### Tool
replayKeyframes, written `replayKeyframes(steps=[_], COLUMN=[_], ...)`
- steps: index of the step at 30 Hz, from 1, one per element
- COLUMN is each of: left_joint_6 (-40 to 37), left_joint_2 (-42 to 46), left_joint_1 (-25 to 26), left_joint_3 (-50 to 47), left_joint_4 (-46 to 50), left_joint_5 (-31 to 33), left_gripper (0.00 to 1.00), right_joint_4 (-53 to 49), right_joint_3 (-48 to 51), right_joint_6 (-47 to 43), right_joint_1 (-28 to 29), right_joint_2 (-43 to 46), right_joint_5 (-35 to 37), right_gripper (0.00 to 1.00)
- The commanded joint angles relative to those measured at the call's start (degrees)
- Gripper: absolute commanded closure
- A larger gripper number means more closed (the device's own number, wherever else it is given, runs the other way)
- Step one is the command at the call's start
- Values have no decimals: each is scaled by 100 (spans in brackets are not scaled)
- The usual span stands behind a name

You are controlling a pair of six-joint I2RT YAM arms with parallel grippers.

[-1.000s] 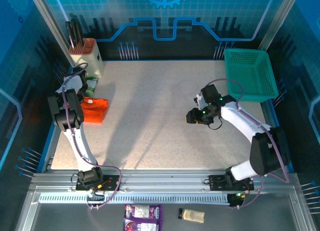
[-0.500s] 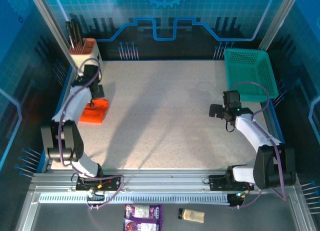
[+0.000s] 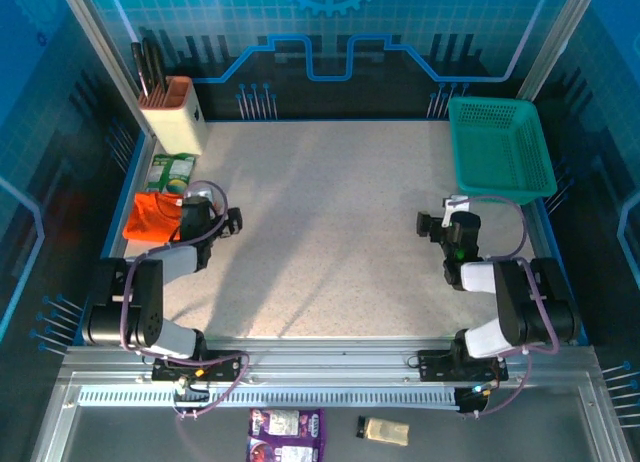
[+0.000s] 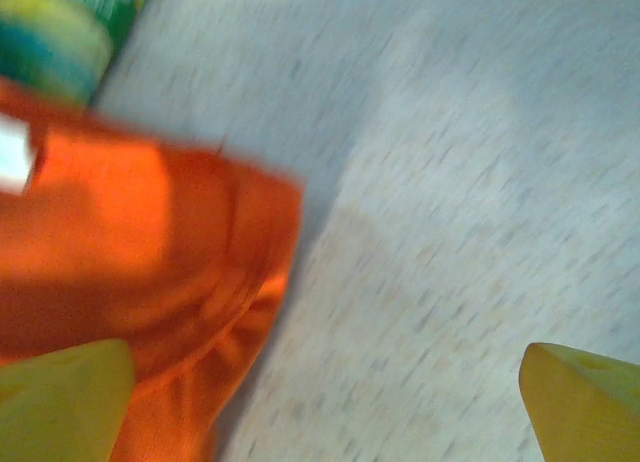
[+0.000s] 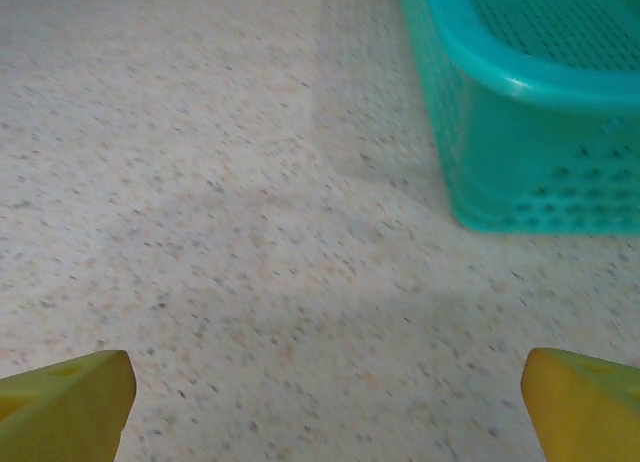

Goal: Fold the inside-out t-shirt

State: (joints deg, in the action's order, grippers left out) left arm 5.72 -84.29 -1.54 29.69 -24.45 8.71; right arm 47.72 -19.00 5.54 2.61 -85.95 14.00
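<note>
Right gripper [image 5: 325,412]: jaws stand wide apart. The two yellow fingertips [image 5: 65,402] occupy the bottom left and bottom right corners of the frame, with bare surface between them. Table [image 5: 200,182]: pale, speckled, with a soft shadow across its middle. Basket [image 5: 540,152]: teal-green plastic mesh, at the upper right, resting on the table, its near corner turned toward the camera, well apart from both fingertips.

t-shirt [image 3: 146,219]: left edge of table [image 3: 330,232] | basket [image 3: 500,152]: far right corner | packet [image 3: 170,170]: behind t-shirt
</note>
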Motion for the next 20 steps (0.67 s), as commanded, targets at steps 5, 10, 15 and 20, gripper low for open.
replayKeyframes(steps=[5, 10, 15, 20], left_joint_6=[-511, -577, -629, -626], left_joint_2=[-334, -438, -448, -441], left_joint_1=[4, 100, 154, 154], left_joint_3=[-635, -731, -737, -728], left_joint_4=[-2390, -2681, -2719, -2716], left_joint_5=[-958, -693, -659, -660], left_gripper=[1, 1, 1, 1], right_joint_4=[614, 647, 622, 700], right_joint_3=[-232, -251, -265, -212], right_joint_6=[-422, -454, -474, -573], right_joint_1=[316, 323, 319, 347], right_joint_2=[-237, -265, -272, -254], right_joint_5=[197, 216, 114, -57], right_gripper=[0, 0, 0, 0])
